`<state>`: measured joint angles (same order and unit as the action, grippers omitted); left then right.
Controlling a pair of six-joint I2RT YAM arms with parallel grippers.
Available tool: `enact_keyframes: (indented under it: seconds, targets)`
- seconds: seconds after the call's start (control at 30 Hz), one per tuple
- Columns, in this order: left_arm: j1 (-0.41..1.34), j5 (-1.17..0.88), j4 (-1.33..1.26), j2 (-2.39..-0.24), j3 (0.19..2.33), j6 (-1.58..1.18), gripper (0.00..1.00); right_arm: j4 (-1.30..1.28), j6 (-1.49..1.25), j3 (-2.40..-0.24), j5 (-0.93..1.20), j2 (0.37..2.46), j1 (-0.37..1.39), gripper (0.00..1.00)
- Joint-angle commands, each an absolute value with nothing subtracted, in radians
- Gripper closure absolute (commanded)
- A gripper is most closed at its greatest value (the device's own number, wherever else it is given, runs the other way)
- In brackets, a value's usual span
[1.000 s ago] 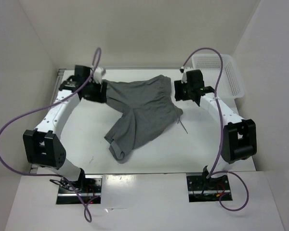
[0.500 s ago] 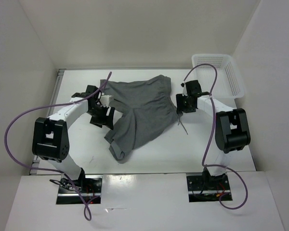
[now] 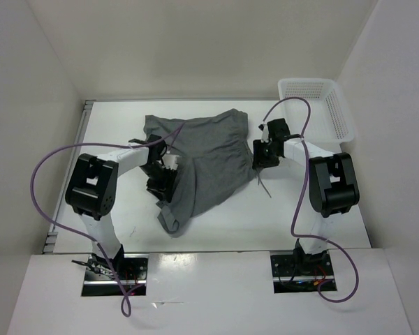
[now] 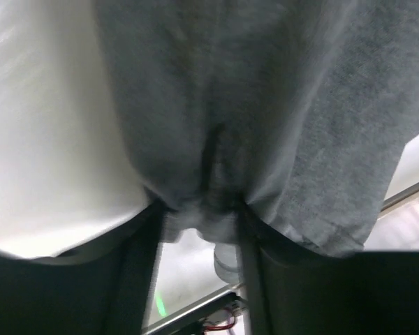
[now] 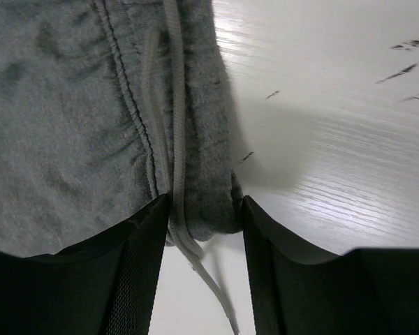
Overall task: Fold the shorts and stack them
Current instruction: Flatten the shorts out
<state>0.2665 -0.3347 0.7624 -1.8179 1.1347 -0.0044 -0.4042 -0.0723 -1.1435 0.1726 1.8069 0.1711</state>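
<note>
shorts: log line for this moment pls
shorts unfolded | left end effector closing on leg fabric | right end effector closing on edge at drawstring | fold not started

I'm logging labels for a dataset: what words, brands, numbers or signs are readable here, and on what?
None readable: no text on the shorts, basket, left arm or right arm.
The dark marks on the table look like scuffs, not letters.
</note>
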Motion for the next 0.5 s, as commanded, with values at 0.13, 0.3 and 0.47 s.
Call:
enact_keyframes:
  seconds: [0.13,0.3,0.47]
  targets:
    - [0.278,-0.318,0.813,-2.000,1.198,0.000,0.70,-0.361,-0.037,-1.154,0.198,1.816,0.167,0.59]
    - [0.278,-0.318,0.813,-1.968,1.198,0.000,0.92,-0.360,-0.037,-1.154,0.198,1.816,0.167,0.87]
    - [0.244,-0.295,0.853,-1.927,1.248,0.000,1.00,-0.396,0.020,-1.154,0.175,1.787,0.147,1.00]
